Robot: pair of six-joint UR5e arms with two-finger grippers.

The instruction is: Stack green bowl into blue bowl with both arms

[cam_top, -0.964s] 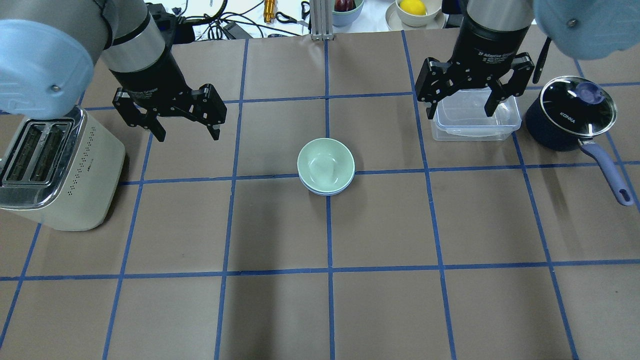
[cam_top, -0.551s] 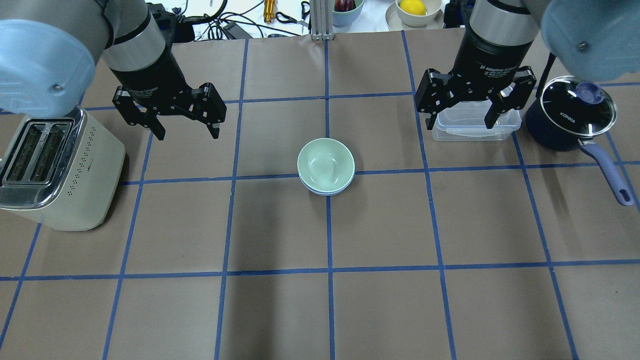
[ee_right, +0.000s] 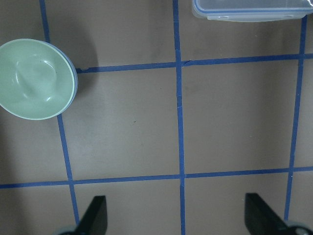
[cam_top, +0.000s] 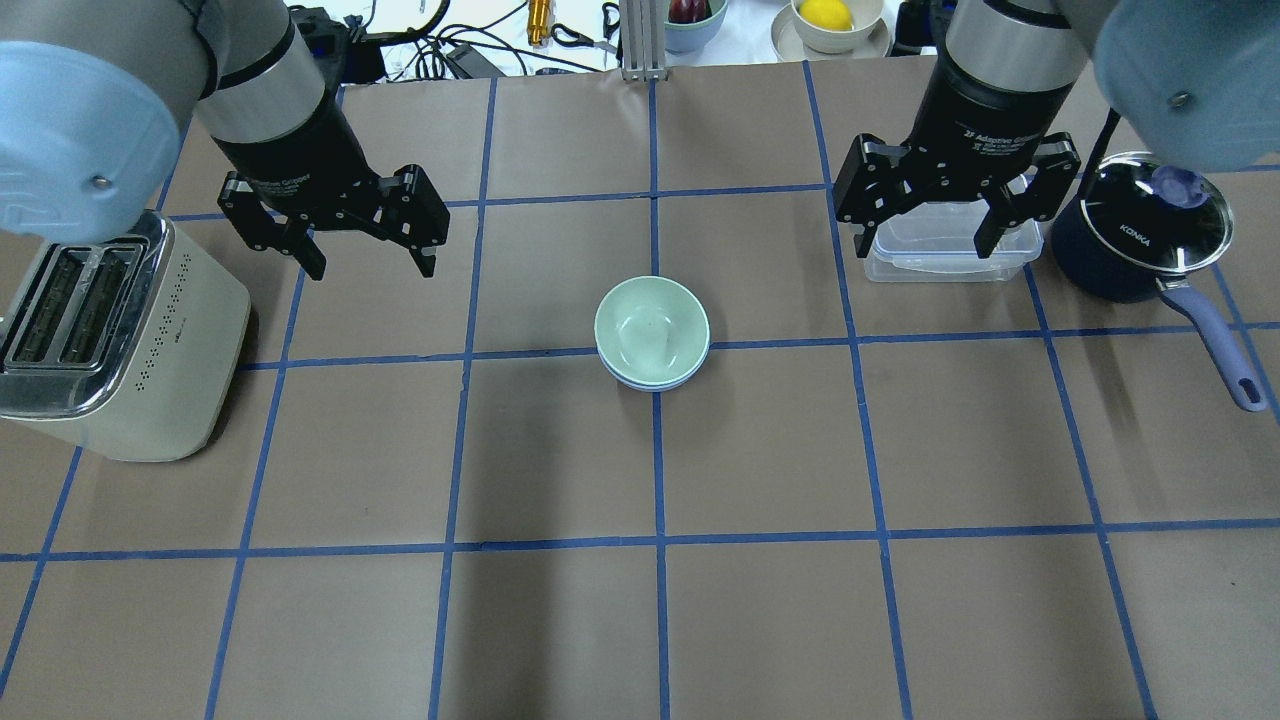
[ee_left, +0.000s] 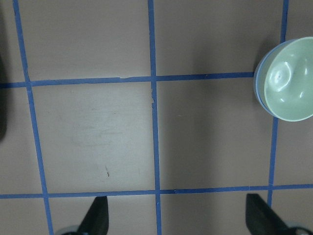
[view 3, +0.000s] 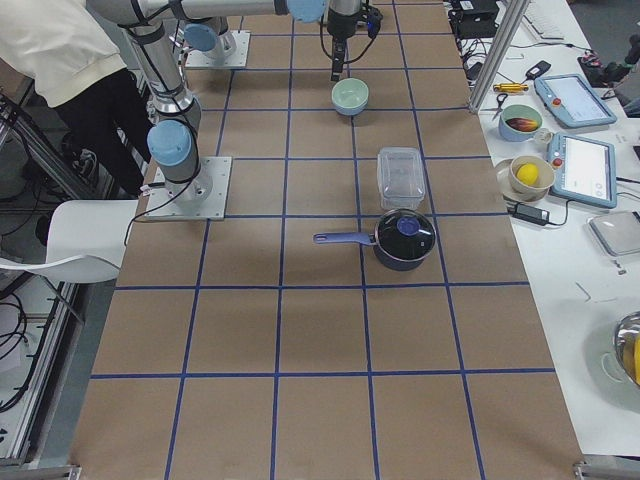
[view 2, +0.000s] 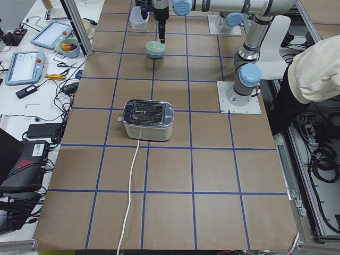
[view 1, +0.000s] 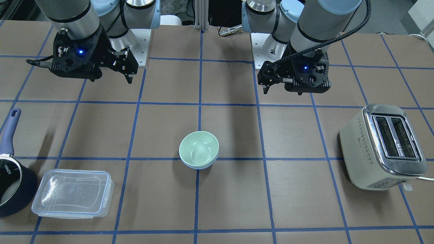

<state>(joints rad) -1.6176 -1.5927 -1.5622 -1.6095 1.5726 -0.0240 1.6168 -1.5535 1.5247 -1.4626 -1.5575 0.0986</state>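
Observation:
The green bowl [cam_top: 650,325] sits nested inside the blue bowl [cam_top: 652,382] at the table's middle; only the blue rim shows beneath it. The pair also shows in the front view, green bowl [view 1: 199,147] over blue bowl [view 1: 197,166], and in both wrist views [ee_left: 291,81] [ee_right: 35,78]. My left gripper [cam_top: 365,262] is open and empty, raised to the left of the bowls. My right gripper [cam_top: 925,245] is open and empty, raised to the right of them.
A cream toaster [cam_top: 110,340] stands at the left edge. A clear lidded container [cam_top: 950,250] and a dark blue saucepan [cam_top: 1150,235] with a glass lid stand at the right. Cables and dishes lie beyond the far edge.
The right arm has drawn back slightly from the bowls. The stacked bowls have not moved.

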